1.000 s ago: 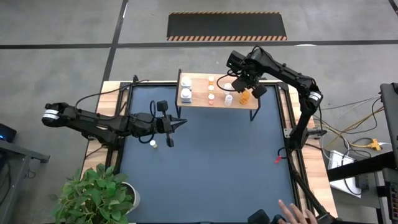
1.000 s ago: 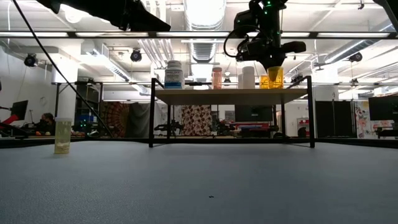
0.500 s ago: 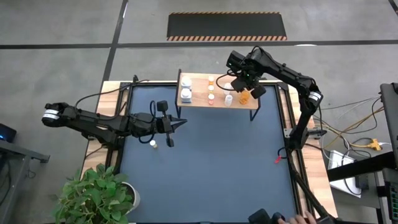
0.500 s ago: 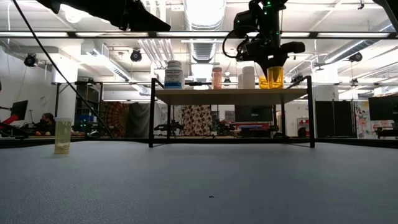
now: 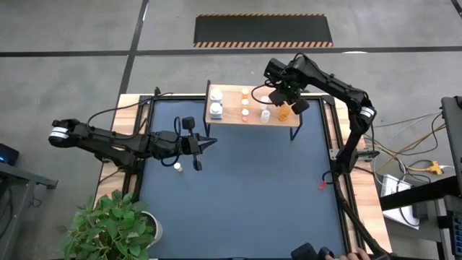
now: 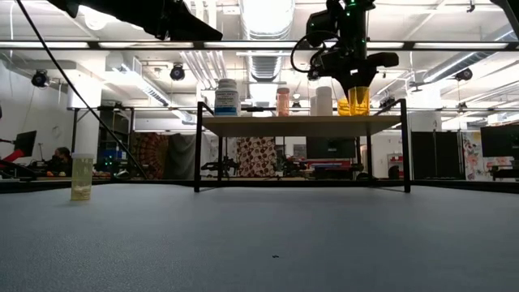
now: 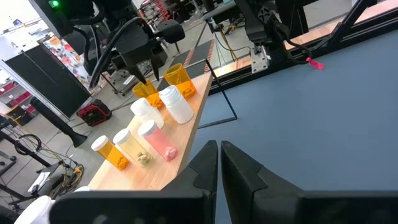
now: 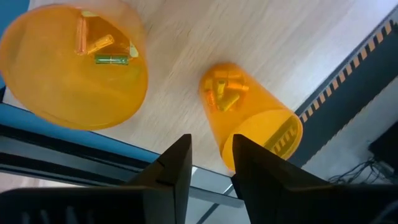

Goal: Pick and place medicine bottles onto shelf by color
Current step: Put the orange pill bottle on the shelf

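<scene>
My right gripper (image 5: 287, 106) hangs over the right end of the shelf (image 5: 227, 119), close to its right edge, fingers parted and holding nothing. Two open orange bottles (image 8: 74, 62) stand on the light wood just under my fingertips, one nearer the shelf's front lip, the other (image 8: 249, 118) behind it. Left of them on the board are a white bottle (image 6: 322, 100), a pinkish one (image 6: 282, 101) and a larger white-capped bottle (image 6: 227, 96). My right arm reaches in from the table's right side, elbow high.

The blue mat (image 5: 245, 188) in front of the shelf lies wide open. My left gripper (image 5: 207, 144) hovers over its left part, fingers pressed together and empty, the arm stretched low from the left edge. One small pale bottle (image 5: 177, 167) stands on the mat near it.
</scene>
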Robot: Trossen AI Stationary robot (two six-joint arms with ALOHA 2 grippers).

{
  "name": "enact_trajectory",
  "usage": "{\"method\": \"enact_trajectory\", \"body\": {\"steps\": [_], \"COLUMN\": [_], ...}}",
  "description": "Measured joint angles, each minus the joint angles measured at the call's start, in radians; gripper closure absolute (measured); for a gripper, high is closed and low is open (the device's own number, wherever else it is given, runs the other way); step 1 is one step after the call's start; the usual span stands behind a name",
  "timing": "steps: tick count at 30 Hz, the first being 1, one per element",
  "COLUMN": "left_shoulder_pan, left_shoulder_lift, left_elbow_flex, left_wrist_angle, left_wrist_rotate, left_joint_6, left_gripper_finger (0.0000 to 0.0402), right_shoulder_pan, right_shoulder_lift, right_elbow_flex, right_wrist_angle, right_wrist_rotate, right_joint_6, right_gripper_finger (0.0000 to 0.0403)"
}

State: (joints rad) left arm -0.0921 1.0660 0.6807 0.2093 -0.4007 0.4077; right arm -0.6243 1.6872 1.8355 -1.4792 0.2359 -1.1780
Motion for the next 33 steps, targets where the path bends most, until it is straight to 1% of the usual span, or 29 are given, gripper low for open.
{"method": "enact_trajectory", "body": {"steps": [6,12,17,21,28,31,33], "left_shoulder_pan": [0.000,0.000,0.000,0.000,0.000,0.000,0.000], "left_shoulder_lift": [0.000,0.000,0.000,0.000,0.000,0.000,0.000], "left_elbow_flex": [0.000,0.000,0.000,0.000,0.000,0.000,0.000], "left_wrist_angle": [0.000,0.000,0.000,0.000,0.000,0.000,0.000], "left_wrist_rotate": [0.000,0.000,0.000,0.000,0.000,0.000,0.000], "left_joint_6": [0.000,0.000,0.000,0.000,0.000,0.000,0.000], "left_gripper_finger": [0.0400,0.0400,0.0400,0.0400,0.0400,0.0400,0.0400], "right_shoulder_pan": [0.000,0.003,0.013,0.018,-0.022,-0.056,-0.082], "right_shoulder_lift": [-0.024,-0.037,-0.061,-0.096,-0.114,-0.111,-0.101], "right_elbow_flex": [0.000,0.000,0.000,0.000,0.002,-0.002,-0.002], "right_wrist_angle": [-0.001,-0.005,-0.005,0.006,0.219,0.319,0.329], "right_wrist_rotate": [0.000,0.000,0.001,0.000,0.000,0.000,-0.016], "right_joint_6": [0.003,0.035,0.041,0.041,0.170,0.225,0.229], "right_gripper_finger": [0.0292,0.0299,0.0311,0.0331,0.0388,0.0393,0.0394]}}
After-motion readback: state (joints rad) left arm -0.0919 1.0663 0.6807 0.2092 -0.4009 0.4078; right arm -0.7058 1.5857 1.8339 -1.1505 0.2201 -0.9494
